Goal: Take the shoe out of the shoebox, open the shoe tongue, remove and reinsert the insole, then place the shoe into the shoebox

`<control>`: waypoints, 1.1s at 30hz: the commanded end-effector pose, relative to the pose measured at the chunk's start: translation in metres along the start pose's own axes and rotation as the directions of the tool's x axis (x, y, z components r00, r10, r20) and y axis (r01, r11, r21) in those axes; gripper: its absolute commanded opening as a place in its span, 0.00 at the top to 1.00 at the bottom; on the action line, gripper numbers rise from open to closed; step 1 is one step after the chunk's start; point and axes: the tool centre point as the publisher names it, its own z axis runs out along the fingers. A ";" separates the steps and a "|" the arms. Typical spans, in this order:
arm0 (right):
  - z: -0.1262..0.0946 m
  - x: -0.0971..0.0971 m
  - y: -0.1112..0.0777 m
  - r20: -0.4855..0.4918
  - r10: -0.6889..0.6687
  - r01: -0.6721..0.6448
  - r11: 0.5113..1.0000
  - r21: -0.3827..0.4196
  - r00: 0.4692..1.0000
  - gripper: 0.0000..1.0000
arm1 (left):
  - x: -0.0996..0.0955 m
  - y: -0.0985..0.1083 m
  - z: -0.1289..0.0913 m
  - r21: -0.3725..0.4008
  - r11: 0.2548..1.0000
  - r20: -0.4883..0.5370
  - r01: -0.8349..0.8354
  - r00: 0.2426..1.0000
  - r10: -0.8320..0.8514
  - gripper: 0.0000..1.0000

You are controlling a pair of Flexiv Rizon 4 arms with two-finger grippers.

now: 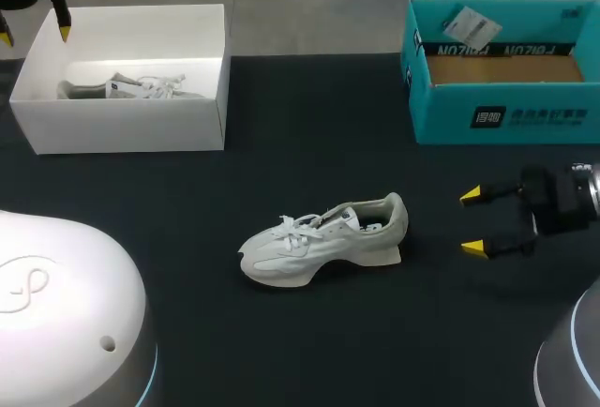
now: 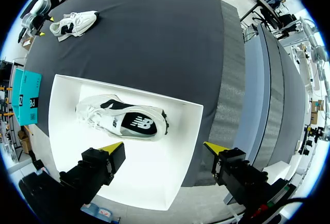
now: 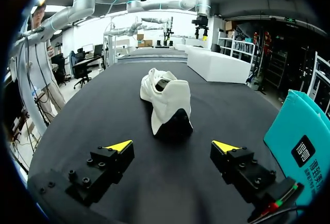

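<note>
A white sneaker (image 1: 323,238) stands upright on its sole in the middle of the dark surface (image 1: 309,144), out of any box, its heel toward the right hand (image 1: 473,221). That hand sits near the heel but apart from it, fingers spread wide and empty. A second sneaker (image 1: 141,86) lies inside the white shoebox (image 1: 131,135) at the far left. The left hand (image 1: 35,34) hangs over that shoebox, also wide open and holding nothing. A teal cardboard box (image 1: 506,116) stands at the far right.
</note>
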 end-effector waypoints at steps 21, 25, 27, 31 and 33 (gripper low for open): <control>0.007 -0.003 -0.003 -0.015 0.004 -0.003 1.000 0.015 1.000 0.00 | 0.000 0.000 -0.001 -0.001 1.000 -0.004 0.000 1.000 0.000 0.00; 0.019 -0.011 0.001 -0.033 -0.018 0.018 1.000 0.011 0.999 0.00 | 0.000 0.000 -0.001 -0.001 1.000 -0.004 0.000 1.000 0.000 0.00; 0.028 -0.016 0.002 -0.044 -0.032 0.032 0.999 0.013 0.999 0.00 | 0.000 0.000 -0.001 -0.001 1.000 -0.004 0.000 1.000 0.000 0.00; 0.046 -0.026 0.002 -0.087 -0.046 0.046 0.999 0.004 0.995 0.00 | 0.000 0.000 -0.001 -0.001 1.000 -0.004 0.000 1.000 0.000 0.00; 0.055 -0.030 0.002 -0.110 -0.053 0.053 0.999 0.000 0.993 0.00 | 0.000 0.000 -0.001 -0.001 1.000 -0.004 0.000 1.000 0.000 0.00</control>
